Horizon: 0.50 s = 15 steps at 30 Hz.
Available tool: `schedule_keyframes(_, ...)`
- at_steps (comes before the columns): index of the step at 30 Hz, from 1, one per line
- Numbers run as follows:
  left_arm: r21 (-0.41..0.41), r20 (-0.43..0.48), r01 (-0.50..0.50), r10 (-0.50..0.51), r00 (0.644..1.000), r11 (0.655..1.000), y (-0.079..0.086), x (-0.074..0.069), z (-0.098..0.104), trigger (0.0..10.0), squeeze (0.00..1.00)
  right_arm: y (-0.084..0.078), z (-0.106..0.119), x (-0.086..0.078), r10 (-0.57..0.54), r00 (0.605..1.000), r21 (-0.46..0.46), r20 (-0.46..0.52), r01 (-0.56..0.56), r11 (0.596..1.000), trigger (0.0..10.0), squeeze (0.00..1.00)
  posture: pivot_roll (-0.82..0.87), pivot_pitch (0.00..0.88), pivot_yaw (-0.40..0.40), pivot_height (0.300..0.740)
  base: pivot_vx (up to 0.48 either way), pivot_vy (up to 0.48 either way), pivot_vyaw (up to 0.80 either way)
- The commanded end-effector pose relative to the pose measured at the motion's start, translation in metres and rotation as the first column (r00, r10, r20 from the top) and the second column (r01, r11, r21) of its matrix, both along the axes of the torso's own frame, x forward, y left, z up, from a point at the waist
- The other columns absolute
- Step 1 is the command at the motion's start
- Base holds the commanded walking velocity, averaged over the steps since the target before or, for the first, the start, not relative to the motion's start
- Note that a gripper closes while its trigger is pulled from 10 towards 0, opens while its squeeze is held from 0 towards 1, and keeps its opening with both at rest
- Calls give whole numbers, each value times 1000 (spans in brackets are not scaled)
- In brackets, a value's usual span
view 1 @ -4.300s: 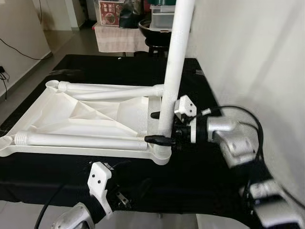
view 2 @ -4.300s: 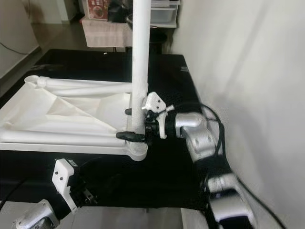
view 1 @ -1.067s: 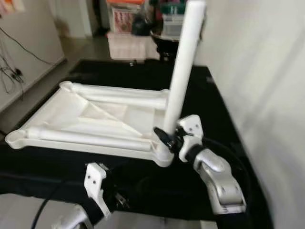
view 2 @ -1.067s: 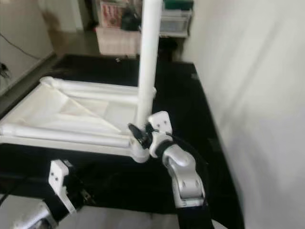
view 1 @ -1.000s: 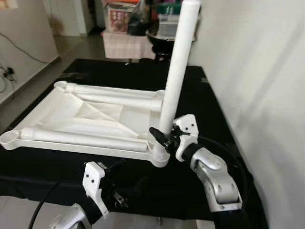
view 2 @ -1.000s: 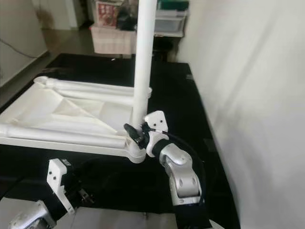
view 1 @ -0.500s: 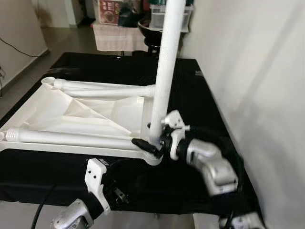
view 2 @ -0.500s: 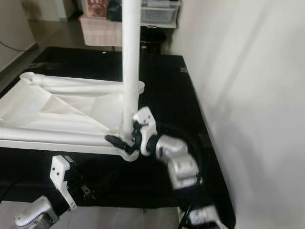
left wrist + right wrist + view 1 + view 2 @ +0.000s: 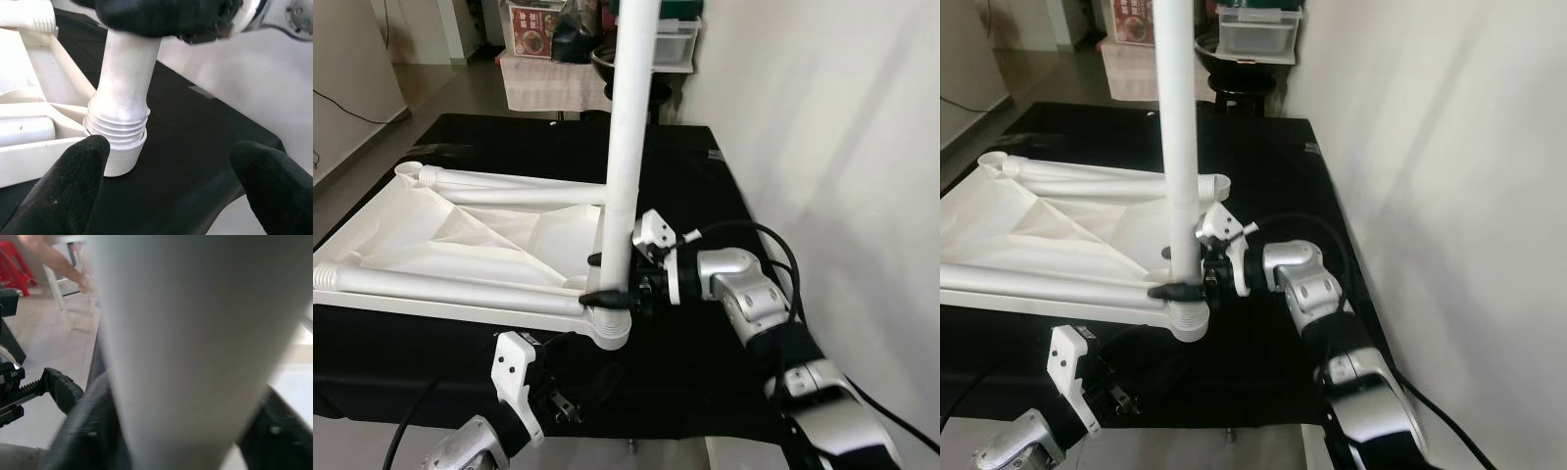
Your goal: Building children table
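Note:
A white children's tabletop (image 9: 460, 250) lies upside down on the black table (image 9: 705, 377). Three white legs (image 9: 509, 191) lie flat across it. A fourth leg (image 9: 625, 147) stands upright in the socket (image 9: 609, 328) at the near right corner. My right gripper (image 9: 607, 277) is shut on this leg just above the socket, one finger on each side; in the right wrist view the leg (image 9: 186, 347) sits between the fingers (image 9: 78, 431). My left gripper (image 9: 171, 186) hangs open above the table's front edge, facing the socket (image 9: 120, 142).
A white wall (image 9: 832, 147) runs close along the table's right side. Boxes and a dark stool (image 9: 626, 59) stand beyond the far edge. The left arm's cable (image 9: 406, 431) trails down at the front.
The head camera has shifted. My right forearm has swung out to the right and levelled, while its gripper stays clasped on the upright leg. The left arm has barely moved.

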<state>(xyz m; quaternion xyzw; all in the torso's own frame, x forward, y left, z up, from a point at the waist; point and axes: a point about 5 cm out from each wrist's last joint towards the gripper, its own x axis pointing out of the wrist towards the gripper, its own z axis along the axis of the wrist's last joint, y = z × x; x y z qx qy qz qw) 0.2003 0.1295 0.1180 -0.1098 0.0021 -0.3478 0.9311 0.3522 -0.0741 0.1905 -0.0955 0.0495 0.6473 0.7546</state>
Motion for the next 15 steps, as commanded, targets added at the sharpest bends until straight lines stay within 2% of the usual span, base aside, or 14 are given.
schedule_keyframes(1, 10, 2, -5, 5, 1000, 1000, -2, -2, -1, 10000, 0, 5, 2, 1, 34, 999, -13, 14, -34, 999, 0, 0, -54, 6, -118, 740, 0, 0, 0)
schedule_keyframes(6, 7, 0, -6, 6, 1000, 1000, -2, -5, 0, 10000, 0, -6, -4, 7, -2, 1000, -55, 10, 2, 998, 0, 0, -57, 15, -116, 740, 0, 0, 0)
schedule_keyframes(8, 7, -1, -4, 4, 1000, 1000, -2, -5, 0, 10000, 0, -15, -12, 9, -94, 995, -81, 20, 96, 992, 0, 0, -61, 18, -116, 740, 0, 0, 0)
schedule_keyframes(10, 6, 0, -4, 4, 1000, 1000, -2, -6, 1, 10000, 0, -25, -21, 13, -242, 970, -99, 21, 243, 965, 0, 0, -66, 26, -118, 740, 0, 0, 0)
schedule_keyframes(11, 6, 0, -4, 4, 1000, 1000, -2, -6, 1, 10000, 0, -25, -21, 13, -242, 970, -99, 21, 243, 965, 0, 0, -66, 26, -118, 740, 0, 0, 0)
schedule_keyframes(12, 6, 0, -4, 4, 1000, 1000, -1, -7, 1, 10000, 0, -30, -28, 15, -342, 939, -112, 15, 342, 933, 0, 0, -76, 34, -116, 740, 0, 0, 0)
schedule_keyframes(13, 6, 0, -4, 4, 1000, 1000, -1, -7, 1, 10000, 0, -30, -28, 15, -342, 939, -112, 15, 342, 933, 0, 0, -76, 34, -116, 740, 0, 0, 0)
schedule_keyframes(14, 5, 0, -5, 5, 1000, 1000, 0, -7, 1, 10000, 0, -39, -37, 20, -500, 866, -131, 11, 497, 858, 0, 0, -80, 34, -112, 740, 0, 0, 0)
schedule_keyframes(15, 7, -4, -1, 1, 1000, 1000, 3, -7, 2, 10000, 0, -77, -64, 8, -852, 523, -134, -8, 844, 520, 0, 0, -87, 43, -95, 740, 0, 0, 0)
